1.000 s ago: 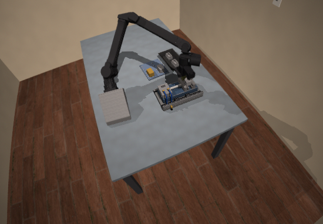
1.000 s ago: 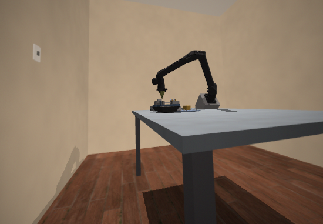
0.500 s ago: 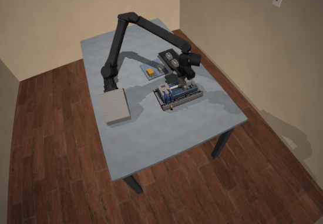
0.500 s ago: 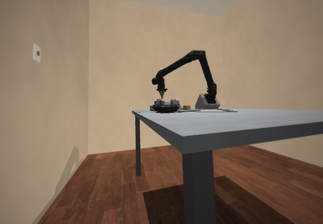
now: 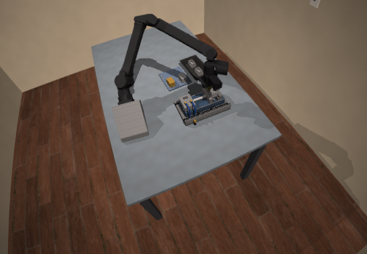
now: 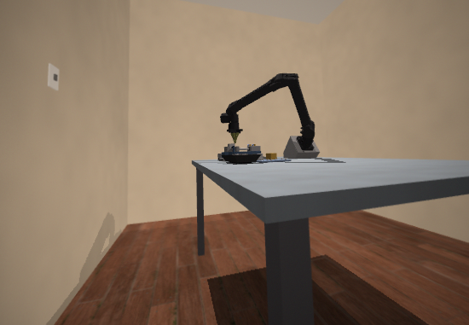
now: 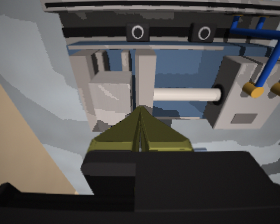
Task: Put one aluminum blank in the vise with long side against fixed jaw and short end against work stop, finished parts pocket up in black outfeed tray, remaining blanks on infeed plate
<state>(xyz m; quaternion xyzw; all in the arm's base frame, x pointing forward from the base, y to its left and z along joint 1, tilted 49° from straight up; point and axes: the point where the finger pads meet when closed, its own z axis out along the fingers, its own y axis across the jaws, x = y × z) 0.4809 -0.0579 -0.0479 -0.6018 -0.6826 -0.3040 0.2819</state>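
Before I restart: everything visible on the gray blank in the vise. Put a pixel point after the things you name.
The gray blank (image 7: 111, 97) is a plain, matte, metallic-looking block with no pocket visible. It sits in the vise, on the side of the moving jaw (image 7: 145, 75) away from the rod, beside the end block (image 7: 82, 65). Whether it touches either jaw or lies fully flat, I can't tell. The closed gripper (image 5: 209, 88) (image 6: 234, 142) (image 7: 140, 111) isn't holding it.

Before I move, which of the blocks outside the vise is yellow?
The yellow block on the blue infeed plate; the others there and in the tray are gray.
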